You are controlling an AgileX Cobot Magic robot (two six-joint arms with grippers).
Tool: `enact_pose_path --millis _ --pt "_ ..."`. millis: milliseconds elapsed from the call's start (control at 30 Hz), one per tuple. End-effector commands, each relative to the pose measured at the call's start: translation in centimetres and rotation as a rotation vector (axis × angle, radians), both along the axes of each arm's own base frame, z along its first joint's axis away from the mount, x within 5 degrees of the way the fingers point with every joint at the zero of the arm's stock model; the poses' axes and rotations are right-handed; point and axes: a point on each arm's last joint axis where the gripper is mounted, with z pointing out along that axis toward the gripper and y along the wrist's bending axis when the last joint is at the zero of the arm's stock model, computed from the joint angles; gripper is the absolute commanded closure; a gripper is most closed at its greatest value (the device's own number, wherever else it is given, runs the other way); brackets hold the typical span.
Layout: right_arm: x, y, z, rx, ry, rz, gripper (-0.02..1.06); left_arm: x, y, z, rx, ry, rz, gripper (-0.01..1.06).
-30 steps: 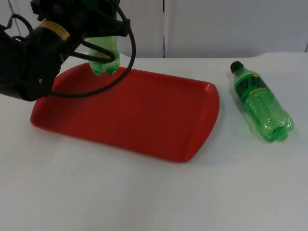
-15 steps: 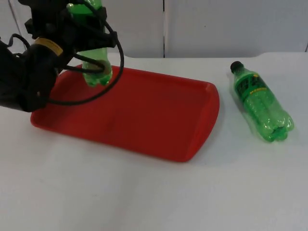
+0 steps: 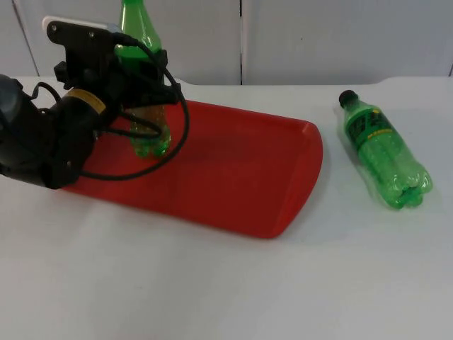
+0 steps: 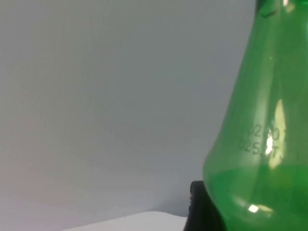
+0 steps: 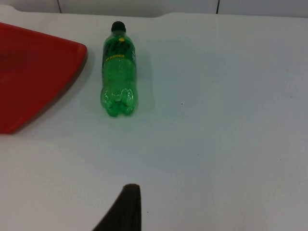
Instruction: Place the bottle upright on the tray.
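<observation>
Tray (image 3: 233,170): left gripper (image 3: 138,88) around bottle (image 3: 145,120)

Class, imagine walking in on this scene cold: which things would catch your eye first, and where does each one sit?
First, the red tray on the white table, with the left gripper holding a green bottle upright at the tray's far left end, its base on or just above the tray. Next, the second green bottle lying on its side on the table to the right of the tray, black cap towards the wall.
</observation>
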Motion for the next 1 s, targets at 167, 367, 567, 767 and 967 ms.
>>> enact_pose_path --millis 167,367,567,767,967 --pt "-0.01 -0.04 -0.01 -0.004 -0.007 -0.011 0.0 0.08 -0.11 0.03 -0.012 -0.017 -0.006 1.04" --pt "-0.01 -0.04 -0.01 -0.004 -0.007 -0.011 0.0 0.07 -0.17 -0.35 0.001 0.014 -0.012 0.79" --pt "-0.01 -0.04 -0.01 -0.004 -0.007 -0.011 0.0 0.07 -0.17 -0.35 0.001 0.014 -0.012 0.48" --pt "-0.01 -0.04 -0.01 -0.004 -0.007 -0.011 0.0 0.07 -0.17 -0.35 0.001 0.014 -0.012 0.44" --pt "-0.01 -0.04 -0.01 -0.004 -0.007 -0.011 0.0 0.07 -0.17 -0.32 0.0 0.011 -0.013 0.44"
